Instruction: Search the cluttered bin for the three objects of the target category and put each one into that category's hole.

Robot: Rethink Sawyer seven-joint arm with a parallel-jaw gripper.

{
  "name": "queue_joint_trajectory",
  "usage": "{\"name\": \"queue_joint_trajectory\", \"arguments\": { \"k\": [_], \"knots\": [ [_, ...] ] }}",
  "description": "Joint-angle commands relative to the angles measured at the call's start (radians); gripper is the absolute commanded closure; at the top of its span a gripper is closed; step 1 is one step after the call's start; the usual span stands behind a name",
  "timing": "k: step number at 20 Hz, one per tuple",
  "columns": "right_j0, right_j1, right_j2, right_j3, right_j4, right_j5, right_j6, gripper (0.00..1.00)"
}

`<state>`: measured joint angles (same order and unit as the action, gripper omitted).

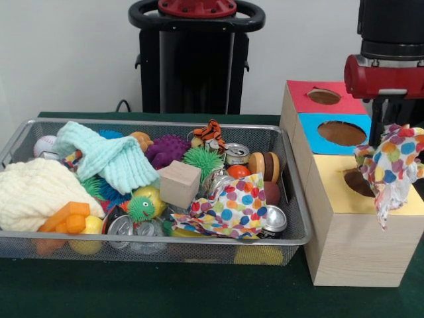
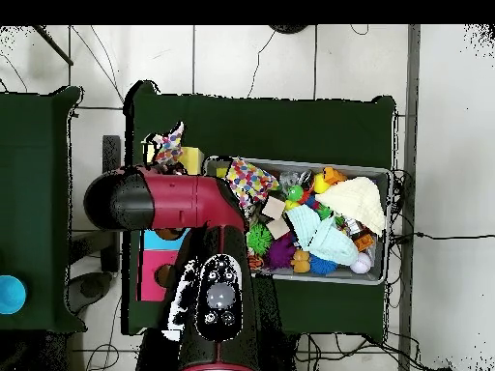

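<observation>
Green table [image 1: 199,291], spotted cloth [image 1: 391,165] hanging over yellow hole [image 1: 358,182]

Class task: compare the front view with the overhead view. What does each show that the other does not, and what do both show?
Front view only: the red and blue hole tops in full, and the wooden cube's side faces.
Overhead view only: the arm's red body covering most of the box, a second table and the tiled floor.
Both: the mesh bin of clutter and a polka-dot cloth hanging at the yellow hole.
</observation>
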<state>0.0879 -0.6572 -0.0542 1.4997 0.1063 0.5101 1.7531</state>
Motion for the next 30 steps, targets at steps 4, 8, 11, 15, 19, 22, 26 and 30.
{"name": "queue_joint_trajectory", "arguments": {
  "k": [4, 8, 11, 15, 19, 22, 26, 30],
  "knots": [
    [-0.069, 0.009, 0.026, 0.024, -0.086, 0.062, -0.001, 1.0],
    [-0.09, 0.021, 0.04, 0.023, -0.09, 0.049, -0.014, 1.0],
    [-0.095, 0.022, 0.048, 0.024, -0.093, 0.045, -0.017, 1.0],
    [-0.097, 0.015, 0.061, 0.04, -0.097, 0.039, -0.005, 1.0],
    [-0.088, 0.013, 0.065, 0.045, -0.102, 0.044, 0.023, 1.0],
    [-0.076, 0.007, 0.065, 0.059, -0.1, 0.044, 0.048, 1.0],
    [-0.048, 0.006, 0.053, 0.061, -0.088, 0.055, 0.086, 1.0],
    [-0.029, 0.011, 0.046, 0.051, -0.078, 0.064, 0.108, 1.0]
  ]
}}
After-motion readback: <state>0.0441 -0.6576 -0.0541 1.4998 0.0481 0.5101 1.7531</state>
